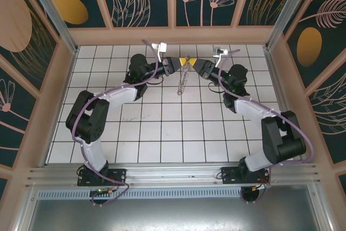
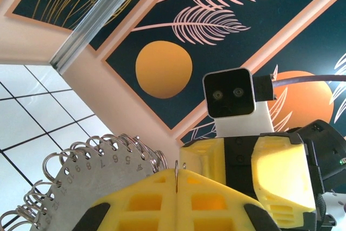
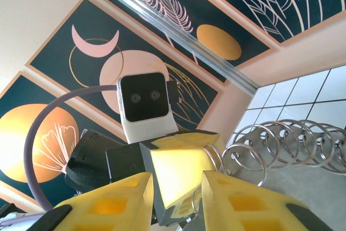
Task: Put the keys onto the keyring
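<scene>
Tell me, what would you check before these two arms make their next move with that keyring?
1. Left jaws gripping the keyring: ok, shut on a thin metal edge of it.
2. Right jaws ready: ok, fingers parted.
3. Key in the right jaws: not ok, the gap looks empty.
4. Wire loops and numbered plate untangled: cannot tell.
5. Keyring's lower end clear of the tiled table: cannot tell.
6. Left arm and right arm apart: ok, their tips face each other with the keyring between.
</scene>
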### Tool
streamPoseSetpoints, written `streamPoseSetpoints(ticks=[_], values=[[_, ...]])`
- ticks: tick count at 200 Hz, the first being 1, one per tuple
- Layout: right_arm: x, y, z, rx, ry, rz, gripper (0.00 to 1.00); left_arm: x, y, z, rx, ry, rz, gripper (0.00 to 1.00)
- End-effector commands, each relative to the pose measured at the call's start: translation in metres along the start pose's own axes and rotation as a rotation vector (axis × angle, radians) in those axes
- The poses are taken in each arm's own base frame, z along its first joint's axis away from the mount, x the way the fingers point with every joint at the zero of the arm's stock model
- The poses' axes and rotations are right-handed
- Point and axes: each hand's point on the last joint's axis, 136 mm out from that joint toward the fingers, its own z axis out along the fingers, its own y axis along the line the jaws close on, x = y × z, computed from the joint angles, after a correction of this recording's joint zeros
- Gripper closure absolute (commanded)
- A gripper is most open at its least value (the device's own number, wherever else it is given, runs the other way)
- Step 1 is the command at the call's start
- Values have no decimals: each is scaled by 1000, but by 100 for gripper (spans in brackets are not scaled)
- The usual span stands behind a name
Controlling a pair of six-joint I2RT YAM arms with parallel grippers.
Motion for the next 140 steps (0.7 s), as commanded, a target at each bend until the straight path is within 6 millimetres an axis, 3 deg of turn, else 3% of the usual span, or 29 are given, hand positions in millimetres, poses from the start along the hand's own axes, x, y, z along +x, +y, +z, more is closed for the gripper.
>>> streamPoseSetpoints(ticks=[1, 53, 104, 140], values=[[-9, 19, 10, -68, -13, -41, 71, -17, -35, -2, 84, -40, 75, 100], [-9, 12, 15, -63, -11, -24, 72, -18, -37, -4, 86, -44, 76, 100], [-15, -3, -2, -15, -50, -12, 73, -19, -40, -4, 89, -44, 81, 100], [-15, -3, -1, -19, -46, -10, 75, -19, -40, -4, 90, -46, 80, 100]])
